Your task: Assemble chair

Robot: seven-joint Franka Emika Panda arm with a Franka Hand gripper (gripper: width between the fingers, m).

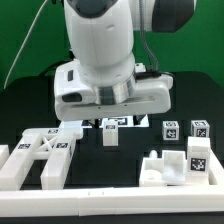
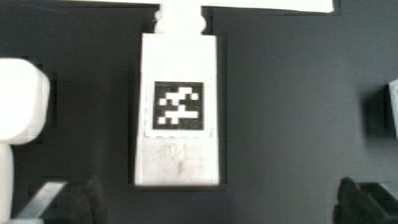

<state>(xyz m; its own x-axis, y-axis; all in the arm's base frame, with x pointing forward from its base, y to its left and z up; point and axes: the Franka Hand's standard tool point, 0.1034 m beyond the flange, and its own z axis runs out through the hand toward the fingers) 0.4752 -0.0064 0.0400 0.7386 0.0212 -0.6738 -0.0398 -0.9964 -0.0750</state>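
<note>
Black tabletop (image 1: 112, 168) is stretching out below a green backdrop (image 1: 20, 30), with a long plain white border rail (image 1: 100, 207) running along its near edge. The bulky white robot arm (image 1: 100, 50) is hanging over the middle of the table. Its two-finger gripper (image 2: 210, 204) is standing spread wide, though not fully, with nothing between the jaws.

Right under it, in the wrist view, a long white rectangular plastic bar (image 2: 183, 150) with one black-and-white square tag (image 2: 182, 105) is lying flat near the table's middle. The bar's long axis is running square to the line joining the two fingertips. One end is sitting just short of that line, roughly centred between them. By my judgement the gripper is needing only a small shift along the bar and a descent, so the jaws close across its narrow width.

Toward the near corner on the exterior view's left, a white cross-braced plastic panel (image 1: 45, 155) is lying. A white stepped plastic block (image 1: 175, 165) is sitting toward the opposite near corner, with small white tagged cubes (image 1: 185, 128) behind it. No containers are showing.
</note>
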